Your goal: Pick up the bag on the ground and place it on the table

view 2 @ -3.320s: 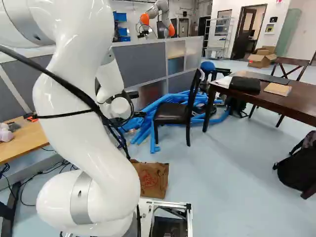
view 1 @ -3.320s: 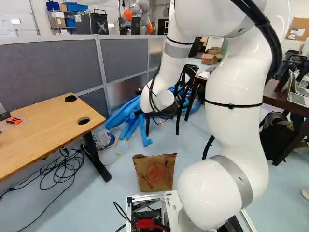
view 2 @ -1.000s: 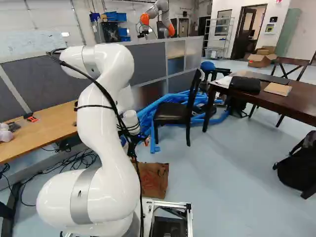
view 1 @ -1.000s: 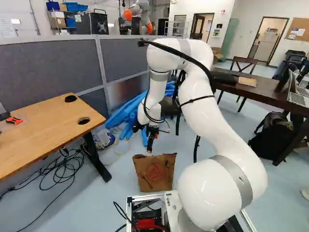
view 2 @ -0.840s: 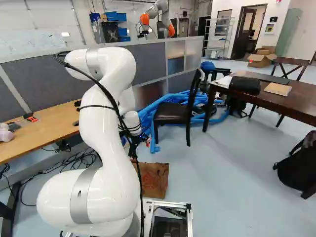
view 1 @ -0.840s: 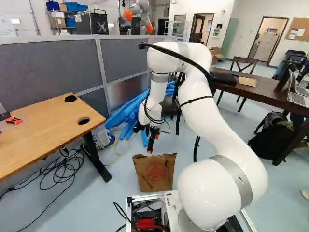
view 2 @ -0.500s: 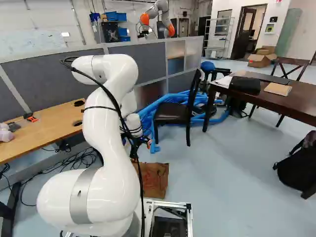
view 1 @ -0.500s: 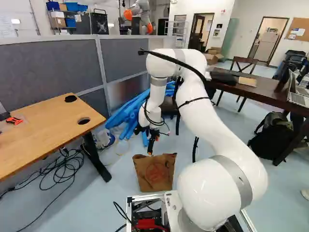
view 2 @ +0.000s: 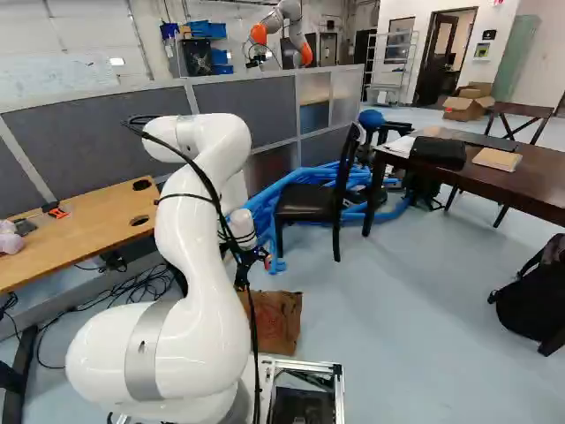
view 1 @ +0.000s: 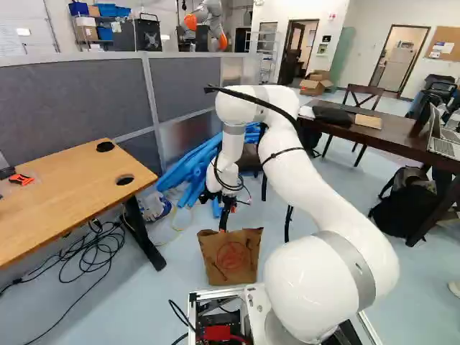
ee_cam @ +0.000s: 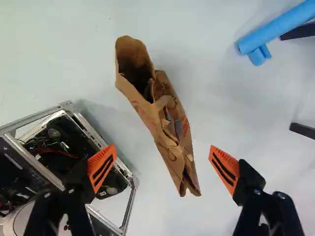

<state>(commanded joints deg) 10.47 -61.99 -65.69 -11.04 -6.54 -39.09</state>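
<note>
Gaping wide and empty, the black two-fingered gripper [ee_cam: 163, 168] hangs over the upright brown paper bag [view 1: 230, 260] on the pale-blue floor [view 1: 144, 309], spread, presumably, to straddle that crumpled top!

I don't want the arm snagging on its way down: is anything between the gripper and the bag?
Nothing visible blocks the space between the gripper and the bag. The base frame shows beyond one of the open jaws, beside the bag; the blue tube lies off its other side.
</note>
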